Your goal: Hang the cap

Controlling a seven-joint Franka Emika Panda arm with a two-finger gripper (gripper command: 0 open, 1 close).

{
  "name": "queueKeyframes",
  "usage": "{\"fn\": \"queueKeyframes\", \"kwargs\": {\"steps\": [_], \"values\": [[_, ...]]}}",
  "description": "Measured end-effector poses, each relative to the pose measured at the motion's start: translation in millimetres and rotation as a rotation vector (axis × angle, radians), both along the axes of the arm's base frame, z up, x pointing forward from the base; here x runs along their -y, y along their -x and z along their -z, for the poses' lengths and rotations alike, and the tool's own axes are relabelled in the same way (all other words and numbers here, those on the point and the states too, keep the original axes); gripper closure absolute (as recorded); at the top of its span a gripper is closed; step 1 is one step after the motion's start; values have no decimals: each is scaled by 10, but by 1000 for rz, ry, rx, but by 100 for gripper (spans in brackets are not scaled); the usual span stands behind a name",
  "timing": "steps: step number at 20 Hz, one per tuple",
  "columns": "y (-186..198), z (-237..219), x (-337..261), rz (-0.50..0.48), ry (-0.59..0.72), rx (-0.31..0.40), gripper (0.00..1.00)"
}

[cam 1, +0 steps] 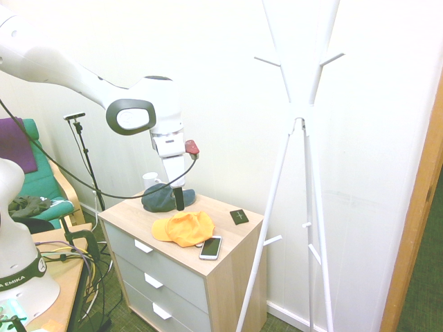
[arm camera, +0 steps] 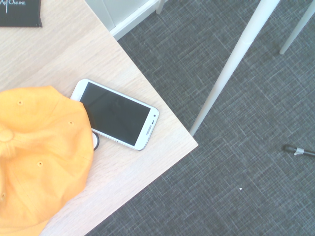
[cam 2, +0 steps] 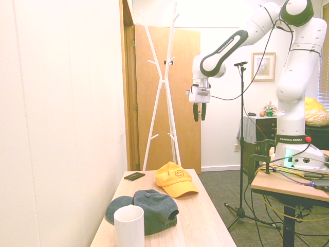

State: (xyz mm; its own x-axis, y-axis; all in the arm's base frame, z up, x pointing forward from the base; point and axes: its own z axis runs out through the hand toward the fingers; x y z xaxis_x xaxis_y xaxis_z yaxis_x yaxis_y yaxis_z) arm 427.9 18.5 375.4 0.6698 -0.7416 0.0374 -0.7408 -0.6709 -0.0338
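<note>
first exterior: faces the dresser's drawer fronts, angled down | second exterior: looks along its top from the mug end | wrist: close, downward, over one corner | dresser top shared by all

This looks like an office or study: below and around the pincer are a drawer unit with a phone and mug on top, and a coat rack. Beyond the pincer hangs a framed picture, above grey carpet.
</note>
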Motion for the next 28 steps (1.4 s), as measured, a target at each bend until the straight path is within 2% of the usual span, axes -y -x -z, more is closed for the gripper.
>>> {"fn": "queueKeyframes", "kwargs": {"steps": [6, 14, 21, 23, 28], "values": [[-88, 181, -194, -37, 17, -20, 0], [-619, 904, -939, -94, 57, -78, 0], [-686, 1485, -1342, -148, 86, -137, 0], [-707, 1606, -1427, -165, 85, -138, 0], [-741, 1752, -1742, -231, 69, -88, 0]]}}
